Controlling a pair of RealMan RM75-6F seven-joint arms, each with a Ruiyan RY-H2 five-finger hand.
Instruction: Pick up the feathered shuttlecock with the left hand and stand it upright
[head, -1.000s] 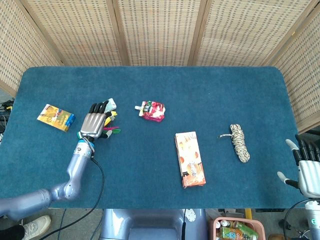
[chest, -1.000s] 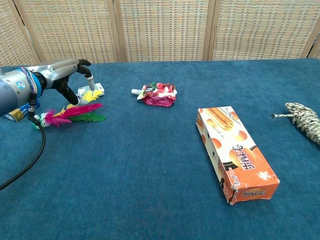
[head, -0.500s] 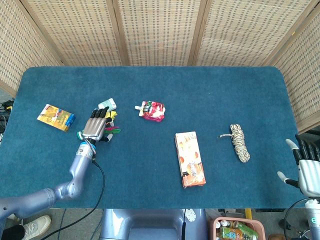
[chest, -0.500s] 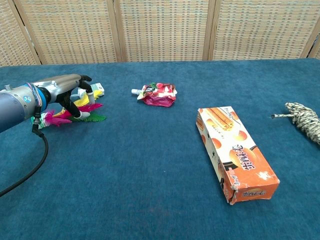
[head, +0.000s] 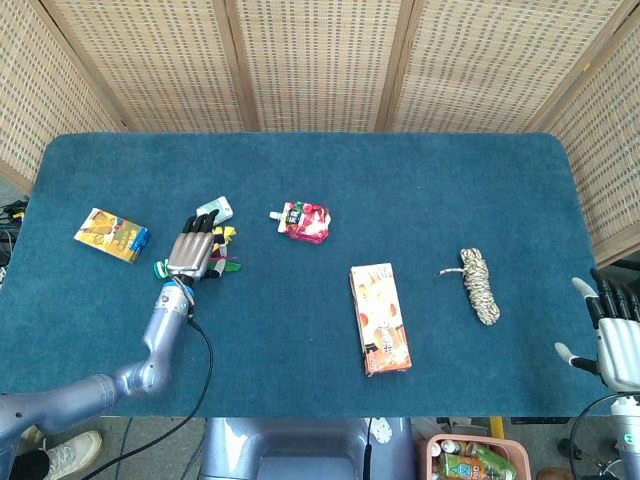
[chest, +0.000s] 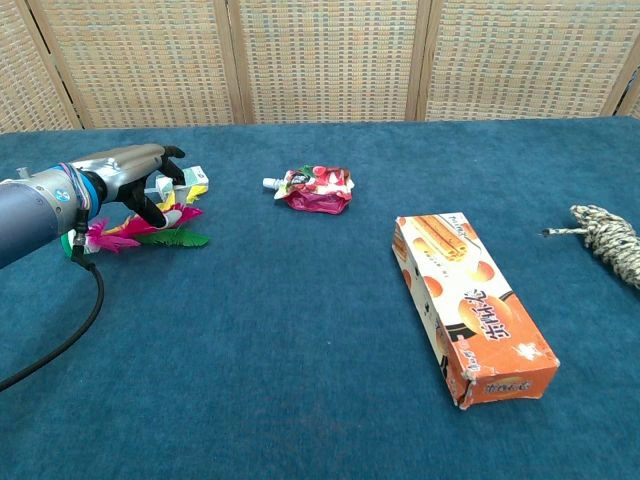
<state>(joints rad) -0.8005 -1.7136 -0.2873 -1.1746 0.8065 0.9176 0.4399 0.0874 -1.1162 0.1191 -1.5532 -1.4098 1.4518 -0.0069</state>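
The feathered shuttlecock (chest: 150, 232) lies on its side on the blue table, with pink, green and yellow feathers fanned out; in the head view its feather tips (head: 227, 262) and its green and white base show past the hand. My left hand (head: 192, 252) is arched right over it, fingers spread and bent down, and the thumb (chest: 153, 213) touches the feathers. No closed grip shows, and the shuttlecock rests on the cloth. My right hand (head: 615, 335) hangs open off the table's near right corner, holding nothing.
A small white and green box (chest: 190, 180) sits just beyond the left fingers. A yellow box (head: 112, 235) lies to the left, a red pouch (head: 303, 221) mid-table, an orange carton (head: 379, 318) near the front, and a coiled rope (head: 479, 285) at the right.
My left hand sank lower over the shuttlecock, uncovering the small box. The shuttlecock stayed on the table.
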